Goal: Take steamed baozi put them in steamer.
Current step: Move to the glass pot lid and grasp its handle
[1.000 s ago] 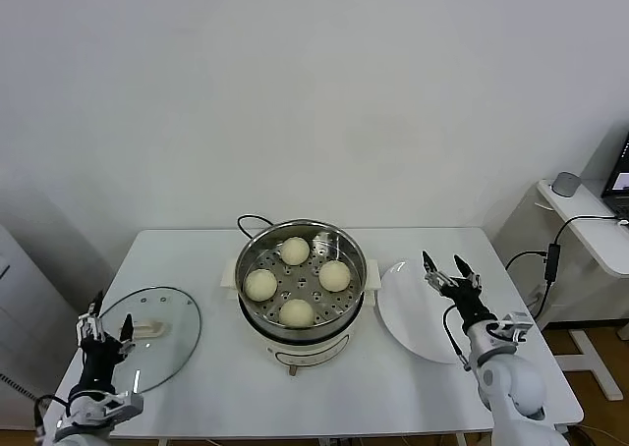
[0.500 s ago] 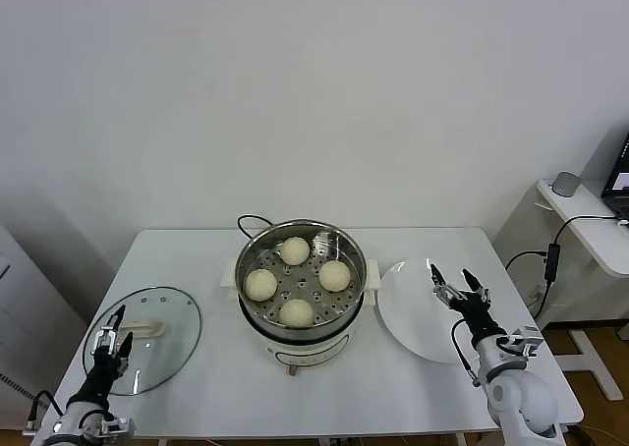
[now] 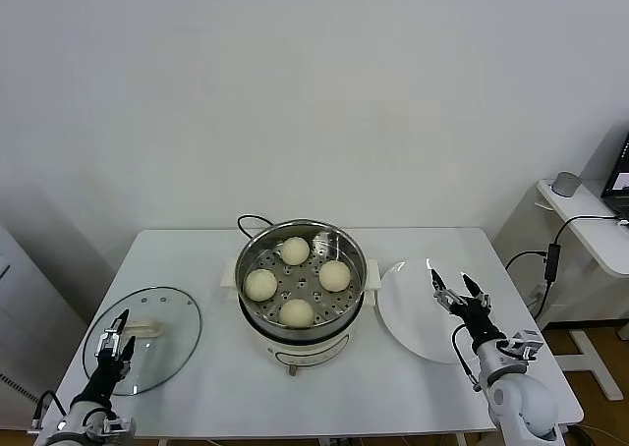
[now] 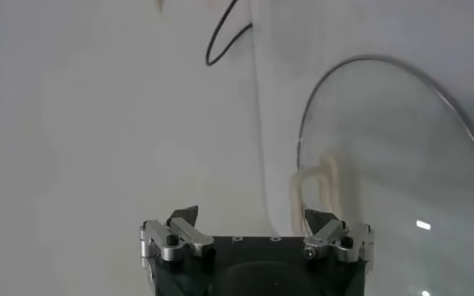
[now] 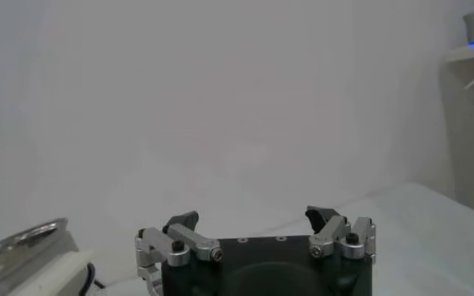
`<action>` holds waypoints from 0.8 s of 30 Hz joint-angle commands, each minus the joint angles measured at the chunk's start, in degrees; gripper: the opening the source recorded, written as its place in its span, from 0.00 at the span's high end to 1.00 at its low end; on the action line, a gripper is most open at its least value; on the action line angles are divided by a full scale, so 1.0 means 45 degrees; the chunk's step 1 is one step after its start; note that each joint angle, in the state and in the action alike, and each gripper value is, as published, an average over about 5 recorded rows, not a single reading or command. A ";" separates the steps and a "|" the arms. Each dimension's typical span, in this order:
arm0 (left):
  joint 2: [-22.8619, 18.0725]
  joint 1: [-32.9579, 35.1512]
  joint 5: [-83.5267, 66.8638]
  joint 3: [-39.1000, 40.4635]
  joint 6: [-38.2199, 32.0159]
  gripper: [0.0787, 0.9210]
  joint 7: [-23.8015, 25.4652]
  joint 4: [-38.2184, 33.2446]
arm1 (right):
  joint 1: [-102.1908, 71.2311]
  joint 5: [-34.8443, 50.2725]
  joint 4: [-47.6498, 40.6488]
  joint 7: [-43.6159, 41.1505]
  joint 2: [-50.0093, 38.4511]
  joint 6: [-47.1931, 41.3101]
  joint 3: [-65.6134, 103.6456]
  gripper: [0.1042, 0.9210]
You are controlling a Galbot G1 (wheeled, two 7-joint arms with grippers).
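Note:
Four cream-white baozi lie in the shiny steel steamer, which sits on a white cooker base in the middle of the table. My right gripper is open and empty, raised over the near right part of the white plate; it also shows in the right wrist view. My left gripper is open and empty, low at the front left, over the near edge of the glass lid; it also shows in the left wrist view.
The glass lid with its white handle lies flat on the table's left. A black cable runs behind the steamer. A side desk with a cable stands at the right.
The right arm has drawn back slightly toward the table's front. The left gripper has sunk lower at the front left; the right gripper has moved slightly nearer and lower over the plate.

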 commanded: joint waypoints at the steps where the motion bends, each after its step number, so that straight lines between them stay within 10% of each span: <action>1: -0.0011 -0.0509 -0.0018 0.0087 0.0292 0.12 -0.0062 0.0635 | -0.0059 -0.0095 -0.0149 -0.0011 0.0057 0.0048 -0.0045 0.12; 24: -0.0071 -0.1655 0.0049 0.0310 0.0818 0.12 -0.0188 0.1752 | -0.0045 -0.0458 -0.0278 -0.0020 0.0347 0.0079 -0.0130 0.12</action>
